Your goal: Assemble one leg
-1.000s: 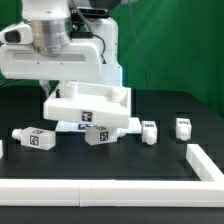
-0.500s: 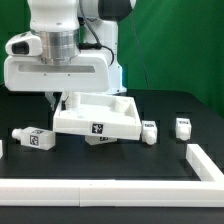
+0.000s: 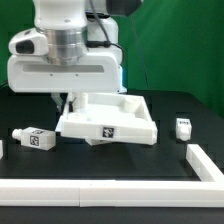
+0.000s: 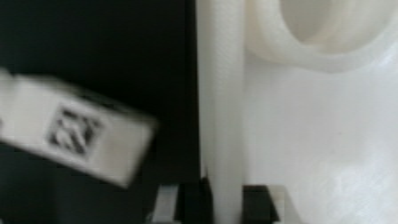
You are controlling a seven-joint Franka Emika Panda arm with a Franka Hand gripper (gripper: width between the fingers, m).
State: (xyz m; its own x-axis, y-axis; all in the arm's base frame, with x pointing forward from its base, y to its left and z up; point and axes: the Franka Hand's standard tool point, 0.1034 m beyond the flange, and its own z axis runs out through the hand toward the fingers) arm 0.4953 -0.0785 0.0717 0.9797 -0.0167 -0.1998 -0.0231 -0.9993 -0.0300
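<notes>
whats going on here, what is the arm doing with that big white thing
The arm's hand is clamped on one wall of the large white panel and holds it tilted over the black table. No leg has been picked up. One leg is on its side at the exterior view's left, and another is on its side at the right. Both are clear of the hand.

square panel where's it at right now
In the exterior view the square panel is tilted at mid-table, between a lying leg on that view's left and another lying leg on its right.
</notes>
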